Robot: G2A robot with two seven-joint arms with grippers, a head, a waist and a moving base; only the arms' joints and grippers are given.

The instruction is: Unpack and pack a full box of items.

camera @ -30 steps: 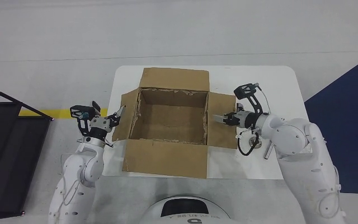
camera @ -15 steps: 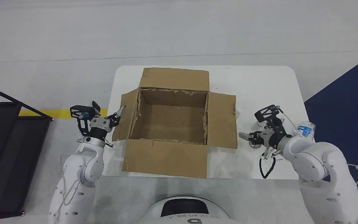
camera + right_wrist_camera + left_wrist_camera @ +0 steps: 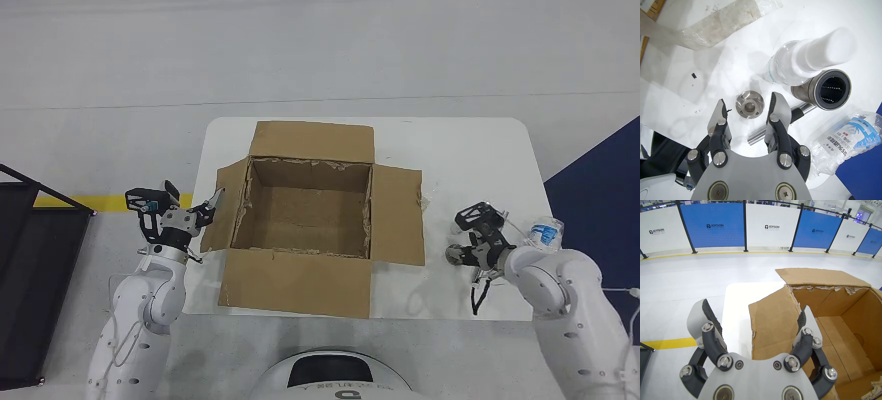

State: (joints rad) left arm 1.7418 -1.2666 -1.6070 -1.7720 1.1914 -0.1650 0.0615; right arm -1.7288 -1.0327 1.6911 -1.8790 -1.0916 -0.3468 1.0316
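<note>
An open cardboard box (image 3: 305, 215) stands mid-table with its flaps spread; its bare floor shows (image 3: 838, 336). My left gripper (image 3: 212, 203) (image 3: 755, 306) is open beside the box's left flap, holding nothing. On the table right of the box, my right gripper (image 3: 462, 250) (image 3: 747, 98) is open above a small metal flange (image 3: 749, 107), one finger on each side of it. Beside the flange lie a clear bottle with a white cap (image 3: 797, 62), a linear bearing (image 3: 823, 91), a steel rod (image 3: 776, 125) and a blue-labelled plastic pouch (image 3: 844, 142) (image 3: 543, 232).
A strip of clear plastic wrap (image 3: 719, 24) lies between the flange and the box's right flap (image 3: 398, 215). The white table (image 3: 460, 150) has free room at the back right. The table's right edge and a blue surface run just past the pouch.
My right arm has drawn back from the box's right flap to the table's right side, over the loose items. The left arm has not moved.
</note>
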